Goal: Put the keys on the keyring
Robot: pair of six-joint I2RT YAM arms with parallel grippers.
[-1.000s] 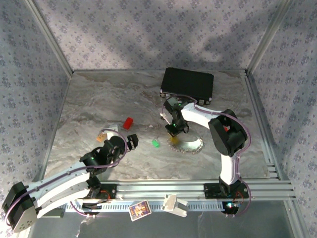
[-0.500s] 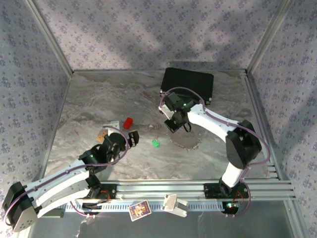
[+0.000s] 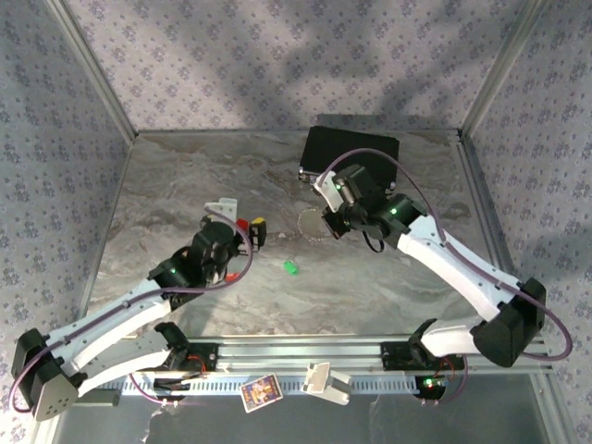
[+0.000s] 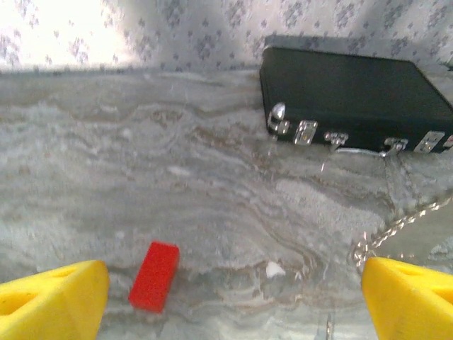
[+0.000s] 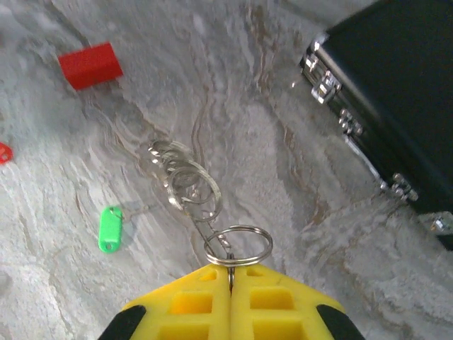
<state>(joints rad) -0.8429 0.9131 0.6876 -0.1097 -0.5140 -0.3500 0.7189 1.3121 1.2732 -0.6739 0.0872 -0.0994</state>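
My right gripper (image 5: 230, 269) is shut on the top ring of the keyring (image 5: 238, 244), a string of silvery rings hanging clear of the table. In the top view the keyring (image 3: 310, 222) dangles just left of my right gripper (image 3: 329, 225). The green key (image 5: 110, 228) lies flat on the marble, apart from the rings; from above the green key (image 3: 290, 268) sits mid-table. The red key (image 5: 3, 152) peeks in at the left edge. My left gripper (image 4: 233, 301) is open, its yellow fingers (image 4: 53, 297) wide apart; in the top view it (image 3: 252, 231) is left of the keyring.
A plain red block (image 4: 154, 275) lies just ahead of my left gripper, beside its left finger. A black rectangular case (image 3: 351, 153) with silver latches stands at the back. The marble table (image 3: 185, 185) is walled on three sides.
My right arm has lifted the keyring off the table and carried it back and to the left. My left arm has reached forward and right, up to the red block.
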